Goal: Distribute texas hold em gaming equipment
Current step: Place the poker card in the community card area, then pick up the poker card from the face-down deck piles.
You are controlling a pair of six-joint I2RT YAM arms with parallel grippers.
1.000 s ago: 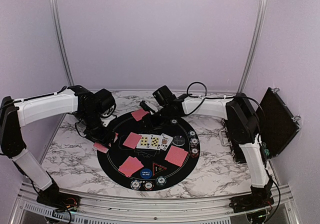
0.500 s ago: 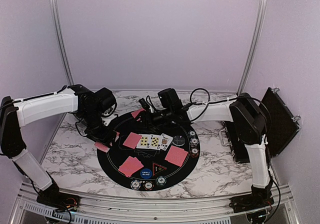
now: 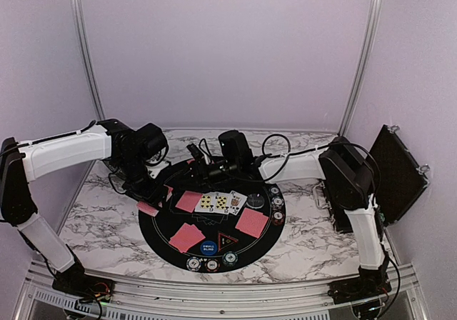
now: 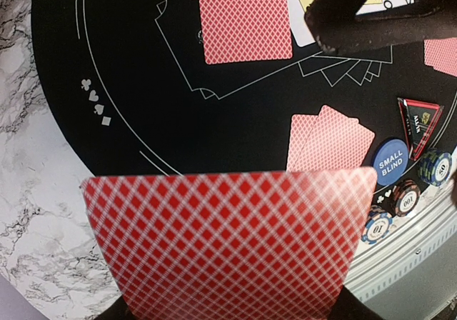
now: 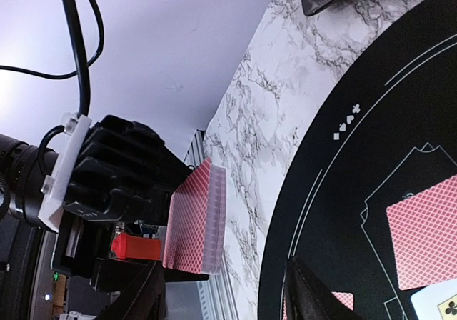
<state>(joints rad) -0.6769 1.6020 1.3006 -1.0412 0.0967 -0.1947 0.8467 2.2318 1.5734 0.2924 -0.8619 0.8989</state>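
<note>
My left gripper (image 3: 148, 200) is shut on a deck of red-backed playing cards (image 4: 228, 241), held over the left edge of the round black mat (image 3: 161, 227). My right gripper (image 3: 191, 164) stands open, reaching left toward that deck (image 5: 196, 220), nothing between its fingers (image 5: 307, 298). On the mat lie red-backed cards (image 3: 188, 201), a pair (image 4: 330, 140), another (image 3: 251, 222) and a row of face-up cards (image 3: 221, 202). A blue button (image 4: 391, 161), black triangular marker (image 4: 418, 120) and striped chips (image 4: 376, 225) sit near the front rim.
More chips (image 3: 277, 209) and a dark round button (image 3: 255, 200) sit on the mat's right side. An open black chip case (image 3: 396, 173) stands at the right edge of the marble table (image 3: 100, 220). Purple walls enclose the back and sides.
The right gripper has swung left along the mat's back edge, ending close to the deck. The left gripper and its deck have stayed in place.
</note>
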